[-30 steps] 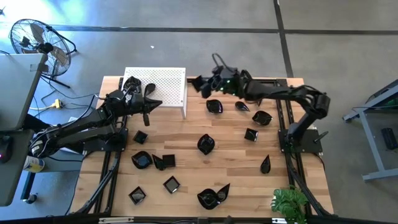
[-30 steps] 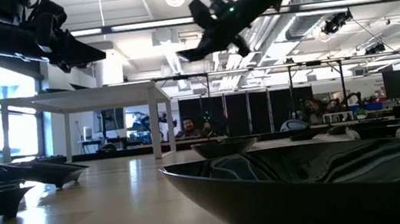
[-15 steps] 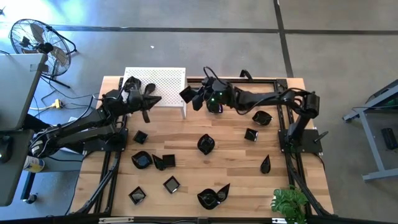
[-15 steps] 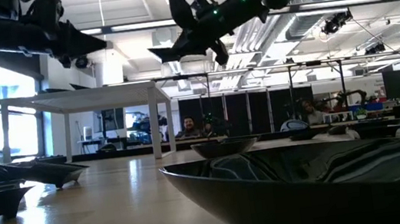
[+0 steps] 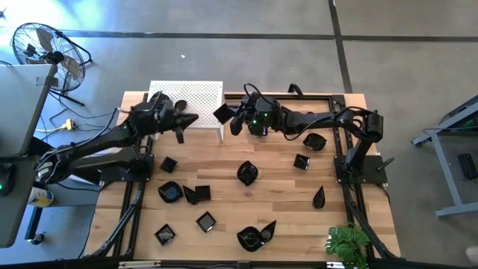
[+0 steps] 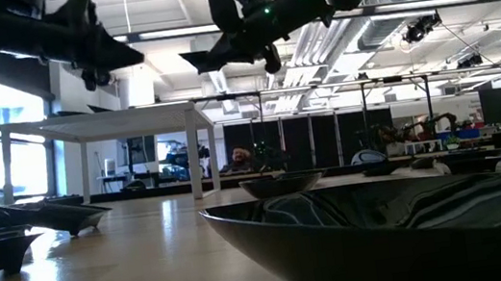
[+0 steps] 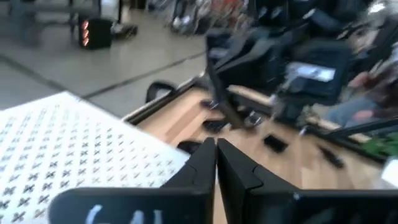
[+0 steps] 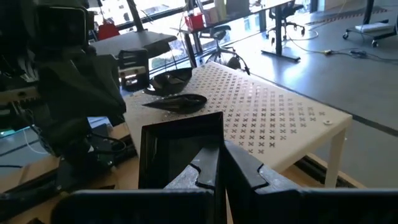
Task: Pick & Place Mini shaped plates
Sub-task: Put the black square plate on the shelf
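black square plate (image 8: 180,152) | pinched upright by right tool (image 8: 217,163) | left tool (image 7: 216,163) pressed together

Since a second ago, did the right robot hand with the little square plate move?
Yes. The right gripper, holding a square plate, went left toward the white stand, judged against the table's frame.

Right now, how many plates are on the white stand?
2, both at the stand's left end: a rounded plate and a leaf plate beside it. The left arm may hide more.
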